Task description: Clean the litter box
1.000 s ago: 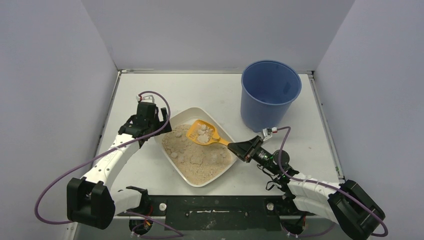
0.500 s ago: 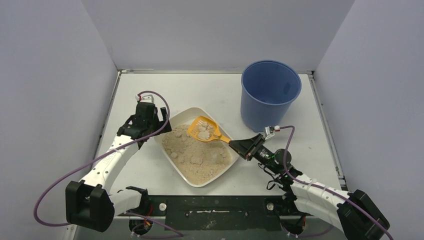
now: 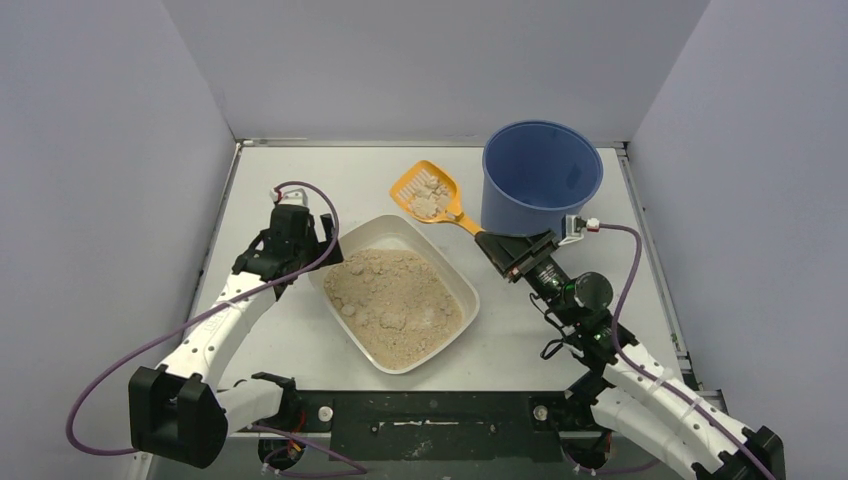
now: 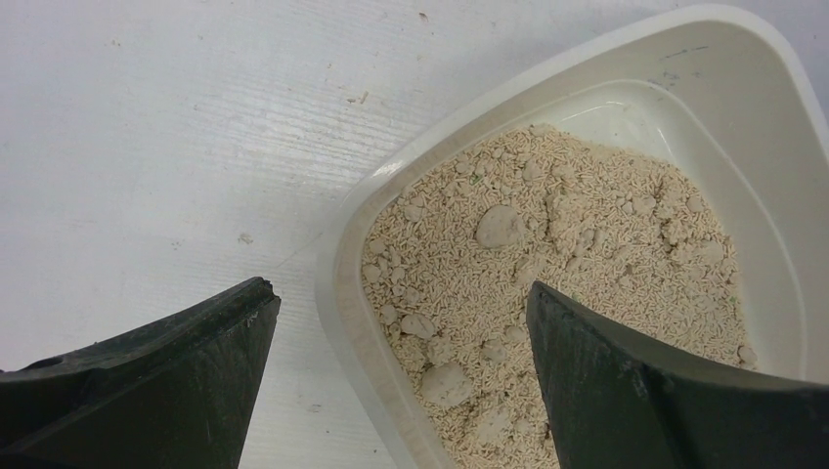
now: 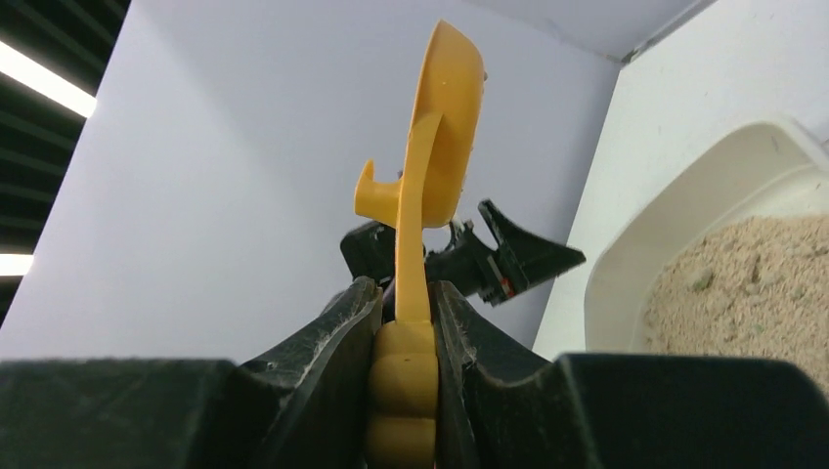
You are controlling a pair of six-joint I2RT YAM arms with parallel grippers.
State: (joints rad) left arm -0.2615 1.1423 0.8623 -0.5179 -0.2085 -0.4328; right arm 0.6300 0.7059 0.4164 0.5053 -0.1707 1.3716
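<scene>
The off-white litter box (image 3: 462, 290) sits mid-table, filled with beige litter and several clumps; it also shows in the left wrist view (image 4: 342, 264) and the right wrist view (image 5: 626, 274). My right gripper (image 3: 490, 243) is shut on the handle of the orange scoop (image 3: 428, 190), which is raised above the table left of the blue bucket (image 3: 540, 180) with clumps in it. In the right wrist view the scoop (image 5: 430, 186) stands edge-on between my gripper's (image 5: 406, 322) jaws. My left gripper (image 3: 295, 250) is open, its jaws straddling the box's left rim (image 4: 401, 322).
The blue bucket stands at the back right of the table, close to the right arm's wrist. Grey walls close in the table on three sides. Purple cables loop from both arms.
My right gripper has lifted the loaded scoop out of the litter box and carried it back and right, up beside the bucket. The left arm has stayed at the box's rim.
</scene>
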